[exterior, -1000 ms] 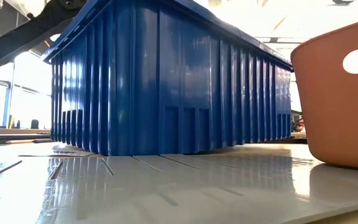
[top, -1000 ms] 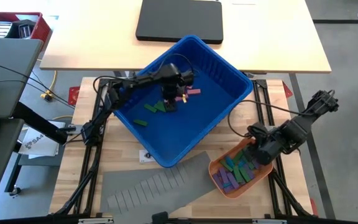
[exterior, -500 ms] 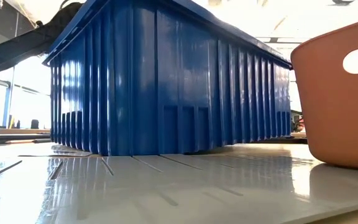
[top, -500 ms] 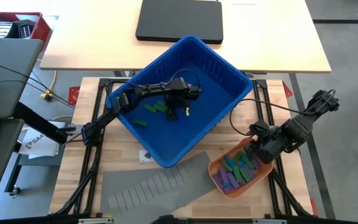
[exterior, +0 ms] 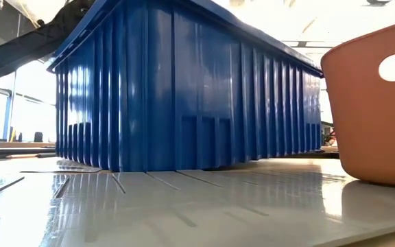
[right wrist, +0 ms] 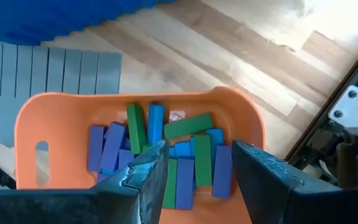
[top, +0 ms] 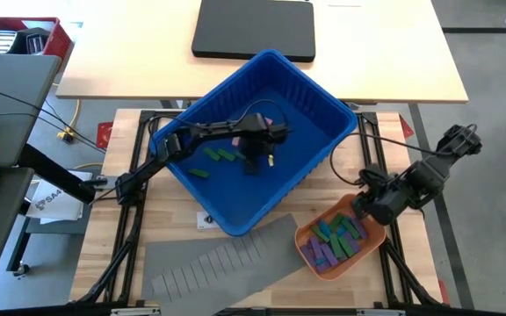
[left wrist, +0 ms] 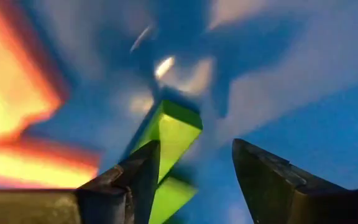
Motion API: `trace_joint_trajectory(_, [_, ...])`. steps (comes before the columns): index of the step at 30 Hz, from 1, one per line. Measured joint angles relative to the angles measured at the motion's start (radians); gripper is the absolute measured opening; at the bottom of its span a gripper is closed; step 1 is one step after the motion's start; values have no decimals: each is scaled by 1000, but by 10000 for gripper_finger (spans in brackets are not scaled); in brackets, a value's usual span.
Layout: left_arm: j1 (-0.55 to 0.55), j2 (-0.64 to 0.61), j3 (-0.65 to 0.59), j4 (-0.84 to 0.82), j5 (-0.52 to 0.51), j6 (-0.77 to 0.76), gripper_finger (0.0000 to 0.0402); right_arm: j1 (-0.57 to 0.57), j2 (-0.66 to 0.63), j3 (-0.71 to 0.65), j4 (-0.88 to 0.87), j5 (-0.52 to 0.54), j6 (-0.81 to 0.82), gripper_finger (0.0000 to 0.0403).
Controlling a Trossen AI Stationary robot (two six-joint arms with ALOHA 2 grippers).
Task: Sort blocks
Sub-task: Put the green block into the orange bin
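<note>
- Left gripper [top: 266, 156] is inside the deep blue ribbed plastic bin [top: 323, 105]; its jaws stand apart, with a bright green wedge-shaped block [left wrist: 169, 134] against the inner face of one finger. No closed grip is seen, so whether the block is pinched cannot be told.
- Judgement: the step in hand is a pick from the bin. To do it well, the claw should centre the green piece between both fingers before closing, then lift clear of the bin wall.
- Other green flat blocks [top: 218, 155] lie on the bin floor just beside the claw, towards the arm's base.
- Left arm is stretched nearly level across the bin, wrist bent down.
- Right gripper [right wrist: 194, 165] hangs parted and empty just above the orange-red plastic tray [right wrist: 27, 124], which holds the sorted blue, green and purple blocks [right wrist: 166, 149].
- Right arm is folded, its elbow out past the table edge.
</note>
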Motion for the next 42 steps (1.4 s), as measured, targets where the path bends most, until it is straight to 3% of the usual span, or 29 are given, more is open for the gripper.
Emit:
trace_joint_trajectory(3, [-19,-30,0,114,101,-16,188,0,-9,0,-3,21,0,172])
trace_joint_trajectory(6, [-34,-60,8,174,114,-41,186,0,-19,0,-4,36,0,172])
trace_joint_trajectory(13, [-39,-119,28,148,108,-22,186,-22,-28,0,-9,36,3,172])
trace_joint_trajectory(18, [-33,-114,-37,126,180,47,186,-47,-27,0,-9,40,0,172])
trace_joint_trajectory(24, [-37,-111,-163,223,139,65,186,-55,-27,0,-8,40,0,172])
trace_joint_trajectory(29, [-53,-111,-221,319,28,78,184,-55,-27,0,-5,38,0,172])
trace_joint_trajectory(33, [-64,-113,-224,371,18,86,159,-55,-27,0,10,27,0,172])
trace_joint_trajectory(38, [-67,-113,-212,408,41,86,87,-55,-27,16,41,29,28,172])
trace_joint_trajectory(42, [-66,-131,-170,365,44,104,86,-55,-24,85,67,98,14,172])
